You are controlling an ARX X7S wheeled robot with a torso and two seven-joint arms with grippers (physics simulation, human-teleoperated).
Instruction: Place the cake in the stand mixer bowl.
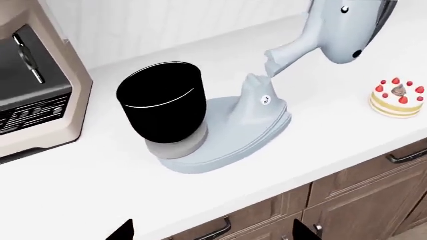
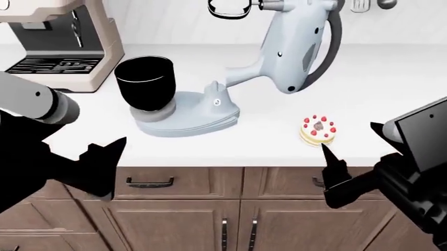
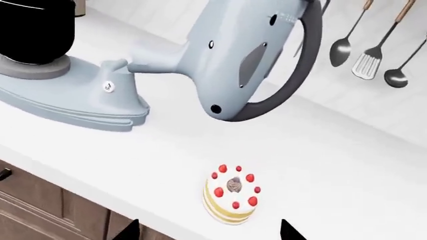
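The cake (image 2: 317, 130), small and round with red berries on a white top, sits on the white counter near its front edge, right of the mixer. The glossy black stand mixer bowl (image 2: 144, 83) stands on the grey-blue mixer base (image 2: 188, 117), with the mixer head (image 2: 297, 42) tilted up. My right gripper (image 3: 210, 231) is open just in front of the cake (image 3: 233, 195), over the counter edge, not touching it. My left gripper (image 1: 212, 232) is open and empty, off the counter's front edge, with the bowl (image 1: 160, 102) well beyond it. The cake (image 1: 397, 97) lies far to one side of it.
A beige coffee machine (image 2: 63, 47) stands at the back left next to the bowl. Spoons and a spatula (image 3: 373, 55) hang on the wall behind. A whisk (image 2: 231, 8) hangs from the raised mixer head. Wooden drawers (image 2: 181, 183) run below the counter.
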